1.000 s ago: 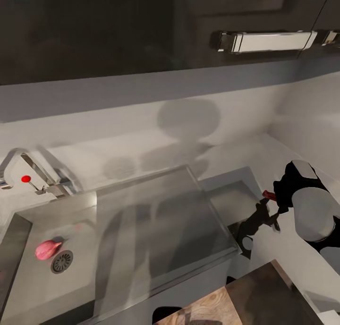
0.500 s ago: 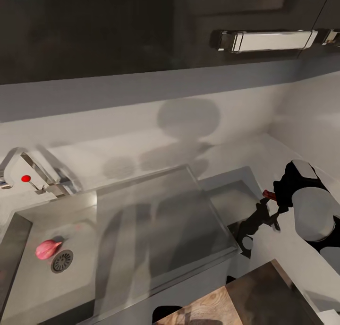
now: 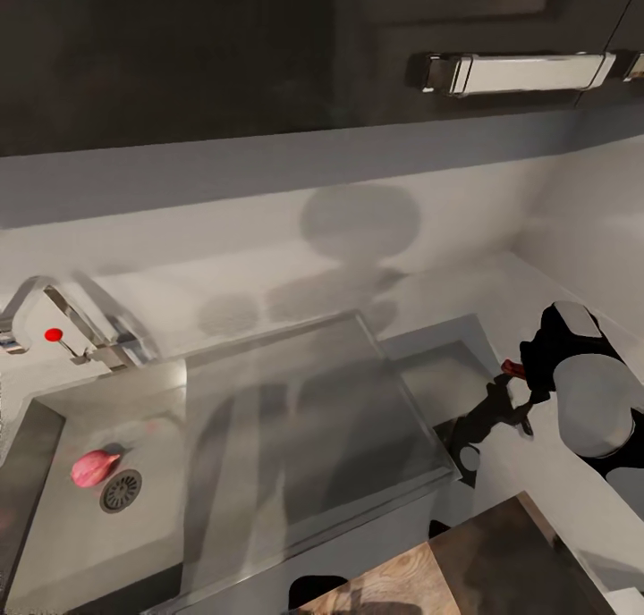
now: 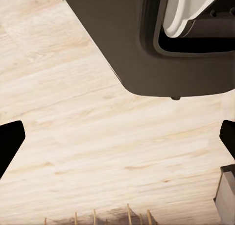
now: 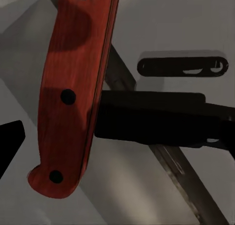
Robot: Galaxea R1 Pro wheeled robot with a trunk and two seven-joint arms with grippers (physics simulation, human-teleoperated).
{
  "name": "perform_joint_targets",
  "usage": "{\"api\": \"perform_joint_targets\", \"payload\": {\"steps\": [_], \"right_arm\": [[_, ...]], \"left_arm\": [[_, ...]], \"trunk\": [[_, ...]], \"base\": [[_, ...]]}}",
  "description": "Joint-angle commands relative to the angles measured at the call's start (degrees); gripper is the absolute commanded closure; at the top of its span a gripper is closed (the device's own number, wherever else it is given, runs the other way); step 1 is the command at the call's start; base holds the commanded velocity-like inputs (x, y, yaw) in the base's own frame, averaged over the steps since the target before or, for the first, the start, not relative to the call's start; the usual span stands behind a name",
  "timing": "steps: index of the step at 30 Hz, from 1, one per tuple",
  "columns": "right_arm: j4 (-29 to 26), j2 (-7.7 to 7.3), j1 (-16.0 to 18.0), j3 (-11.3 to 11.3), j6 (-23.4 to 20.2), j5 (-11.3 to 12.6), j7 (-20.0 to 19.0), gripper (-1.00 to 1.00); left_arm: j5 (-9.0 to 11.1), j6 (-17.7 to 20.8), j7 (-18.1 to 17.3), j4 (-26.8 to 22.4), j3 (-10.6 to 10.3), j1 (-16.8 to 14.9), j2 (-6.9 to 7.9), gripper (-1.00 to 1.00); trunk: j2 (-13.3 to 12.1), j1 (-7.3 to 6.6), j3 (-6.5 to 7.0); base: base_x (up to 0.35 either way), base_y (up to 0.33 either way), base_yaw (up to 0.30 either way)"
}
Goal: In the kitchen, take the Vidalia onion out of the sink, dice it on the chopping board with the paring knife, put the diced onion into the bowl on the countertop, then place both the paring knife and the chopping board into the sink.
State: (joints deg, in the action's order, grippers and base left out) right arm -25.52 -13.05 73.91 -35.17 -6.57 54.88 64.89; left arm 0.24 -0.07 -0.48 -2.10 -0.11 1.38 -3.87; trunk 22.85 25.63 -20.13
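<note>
I noted the onion lying in the sink far left of my right gripper, apparently open around the paring knife.

The head camera looks steeply down from above the sink, taking in its basin, the drainboard beside it, the wall behind and dark cabinets above, from a moderate height. The right wrist camera sits very close to the paring knife, its red-brown handle looming large over grey steel; the head view shares that knife at the right arm, just past the drainboard's far end from the sink. The left wrist camera faces pale wood grain, away from the sink.
</note>
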Motion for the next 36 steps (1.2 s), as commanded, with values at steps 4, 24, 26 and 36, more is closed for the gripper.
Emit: {"api": "perform_joint_targets", "payload": {"steps": [4,24,26,36], "right_arm": [[0.54,0.19,0.01,-0.76,-0.08,0.76,0.1,-1.0],[0.05,2.23,5.12,-0.43,5.51,0.76,10.04,-1.0],[-0.05,2.24,5.81,-0.18,5.64,0.76,10.56,-1.0],[-0.71,2.84,7.82,3.06,5.82,0.76,13.26,-1.0]], "left_arm": [[0.02,-0.01,-0.05,-0.1,0.0,0.02,0.0,-1.0],[0.02,-0.01,-0.05,-0.1,-0.03,0.02,0.0,-1.0],[0.02,-0.01,-0.05,-0.1,-0.05,0.02,0.0,-1.0],[0.02,-0.01,-0.05,-0.1,-0.05,0.02,-0.15,-1.0]], "trunk": [[0.07,0.16,-0.12],[0.07,0.16,-0.12],[0.07,0.16,-0.12],[0.07,0.16,-0.12]], "base": [[0.0,0.0,0.012],[0.0,0.0,0.0],[0.0,0.0,0.0],[0.0,0.0,0.0]]}}
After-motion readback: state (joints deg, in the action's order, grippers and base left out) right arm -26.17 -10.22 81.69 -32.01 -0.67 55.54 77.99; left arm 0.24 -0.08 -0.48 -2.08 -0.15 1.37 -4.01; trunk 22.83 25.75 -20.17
